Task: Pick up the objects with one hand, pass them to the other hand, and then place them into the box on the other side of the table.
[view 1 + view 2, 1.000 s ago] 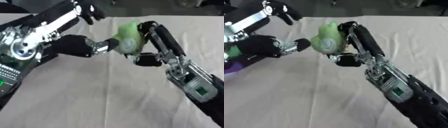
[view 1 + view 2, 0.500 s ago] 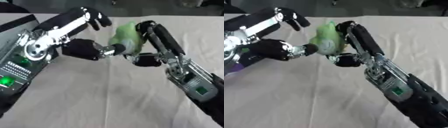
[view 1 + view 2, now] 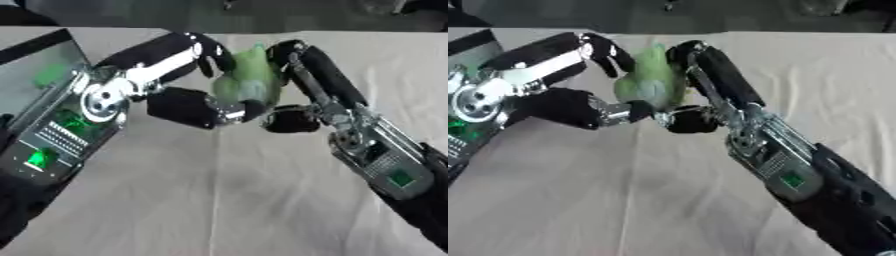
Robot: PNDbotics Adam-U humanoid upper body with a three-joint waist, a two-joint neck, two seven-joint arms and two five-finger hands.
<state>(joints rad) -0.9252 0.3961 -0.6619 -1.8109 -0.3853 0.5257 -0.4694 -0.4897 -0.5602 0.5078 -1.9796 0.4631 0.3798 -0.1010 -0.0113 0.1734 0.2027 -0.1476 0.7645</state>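
Note:
A pale green soft object (image 3: pixel 249 80) hangs above the middle of the table between both hands. My right hand (image 3: pixel 302 75) comes in from the right, with its fingers curled over the object's right side and its thumb (image 3: pixel 289 120) underneath. My left hand (image 3: pixel 188 102) reaches in from the left. Its fingers (image 3: pixel 210 52) curl over the object's top left and its thumb tip (image 3: pixel 236 112) presses on the lower edge. Little of the object is hidden behind the fingers.
A dark-rimmed box (image 3: pixel 39 45) stands at the far left, with something green (image 3: pixel 48 75) inside, partly hidden by my left forearm. A beige cloth (image 3: pixel 219 200) covers the table. The table's far edge runs along the top.
My left hand has moved right to the green object, and its fingers, spread apart from it before, now curl over its top. The right hand has kept hold of it.

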